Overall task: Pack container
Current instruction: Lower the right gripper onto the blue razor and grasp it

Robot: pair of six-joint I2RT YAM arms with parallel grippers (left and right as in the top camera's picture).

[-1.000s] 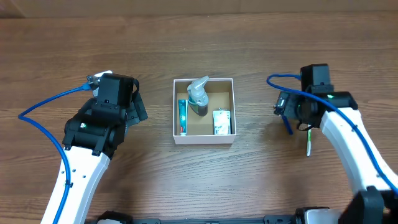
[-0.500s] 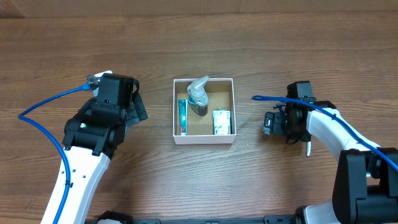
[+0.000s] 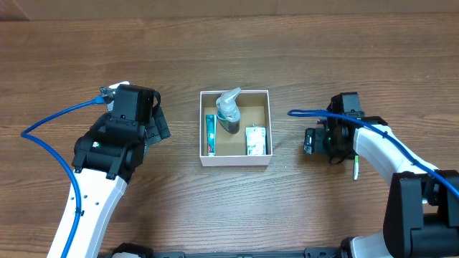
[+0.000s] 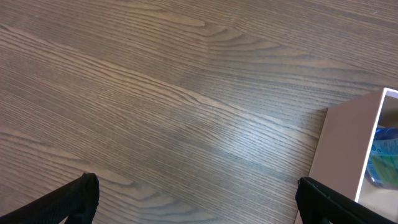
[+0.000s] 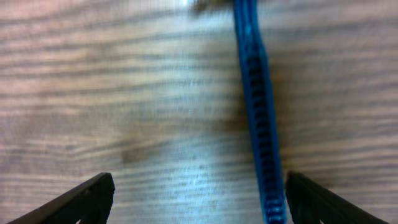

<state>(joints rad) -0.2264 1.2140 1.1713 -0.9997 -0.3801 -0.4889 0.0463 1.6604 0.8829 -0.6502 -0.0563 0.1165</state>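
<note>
Right arm has swung in toward the middle and dropped low over the table since a second ago, wrist turned; left arm and everything in the container look unchanged. Right claw (image 3: 315, 140) has jaws apart, straddling a blue ribbed handle (image 5: 256, 106) lying flat on the wood, nothing clamped yet. The handle sits off-centre, nearer one finger (image 5: 323, 202) than the other, so expect it to get pushed sideways as the jaws close. My read on it: light, stiff plastic, ribs give decent bite, but it's thin and low, so fingertips need to be right at table level. Pinch across the narrow width, mid-length; what the head end is I can't tell. Left claw (image 4: 205, 211) is also apart, empty, parked. The container (image 3: 235, 161) sits between the two claws, well apart from the right one on its inner side, and its white wall shows just ahead of the left one's fingers. It already holds a pump bottle (image 3: 228, 111), a tube (image 3: 210, 135) and a small packet (image 3: 254, 140). It's probably very light, with thin walls that dent and a base that skates if bumped. Better not to grab it; if needed, pinch one wall at the rim. Bare brown floor between tube and packet looks like the slot. A white-and-green stick (image 3: 354, 168) lies just outboard of the right claw, not yet packed.
</note>
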